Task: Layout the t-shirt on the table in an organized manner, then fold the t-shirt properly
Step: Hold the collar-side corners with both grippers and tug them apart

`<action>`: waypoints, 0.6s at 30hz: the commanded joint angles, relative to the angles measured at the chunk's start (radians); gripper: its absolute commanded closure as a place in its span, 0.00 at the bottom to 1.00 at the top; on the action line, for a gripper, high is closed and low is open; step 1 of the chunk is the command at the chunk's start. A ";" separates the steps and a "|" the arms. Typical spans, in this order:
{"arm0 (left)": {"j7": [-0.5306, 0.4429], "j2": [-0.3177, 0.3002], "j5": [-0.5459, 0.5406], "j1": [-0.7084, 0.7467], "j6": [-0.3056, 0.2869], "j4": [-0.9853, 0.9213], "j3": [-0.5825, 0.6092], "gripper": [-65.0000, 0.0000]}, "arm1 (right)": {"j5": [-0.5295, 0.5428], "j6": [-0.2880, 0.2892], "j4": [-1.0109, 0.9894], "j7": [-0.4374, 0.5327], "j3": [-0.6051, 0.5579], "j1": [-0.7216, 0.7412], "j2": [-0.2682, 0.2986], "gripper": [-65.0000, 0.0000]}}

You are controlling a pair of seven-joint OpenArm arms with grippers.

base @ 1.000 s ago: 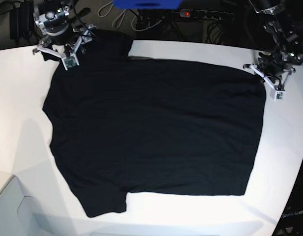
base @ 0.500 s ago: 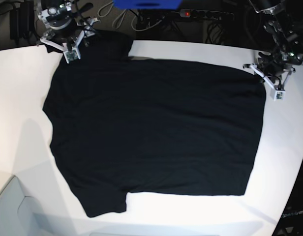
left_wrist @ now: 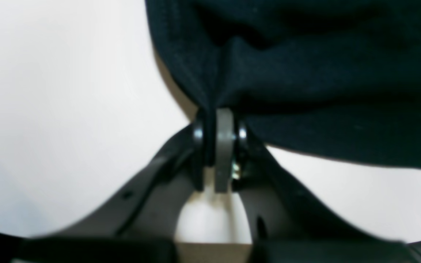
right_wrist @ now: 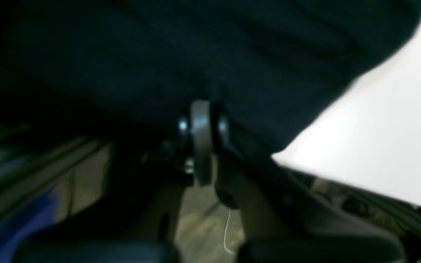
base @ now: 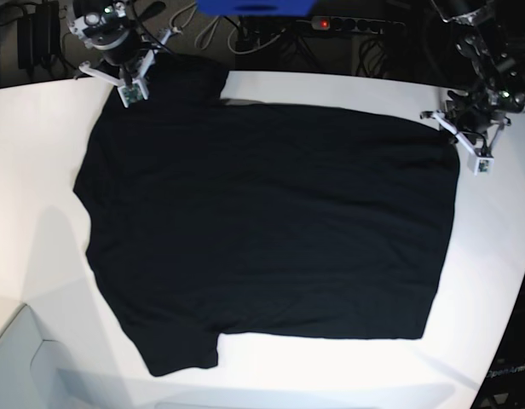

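T-shirt lies spread flat on table, black, soft, light; will sag and wrinkle when lifted, so grip at hems/corners w/ both hands. Left hand pressed together, pinching a tuck of shirt edge just ahead of its tips. Right hand also pressed together on cloth, prob. the sleeve/shoulder corner, at table's far edge. Rest of shirt stretches between the two hands.

Left gripper, right gripper: jaws clamped.
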 commanded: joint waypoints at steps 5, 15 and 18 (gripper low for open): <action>0.075 0.000 0.045 0.018 -0.002 -0.010 -0.001 1.00 | -0.037 -0.018 0.004 -0.043 0.064 0.008 0.003 1.00; 0.078 0.005 0.045 0.020 -0.091 -0.010 0.002 1.00 | -0.037 0.186 0.019 -0.044 0.132 0.027 -0.029 1.00; 0.081 0.007 0.049 0.018 -0.110 -0.010 0.000 1.00 | -0.037 0.202 0.052 -0.044 0.155 0.033 -0.041 1.00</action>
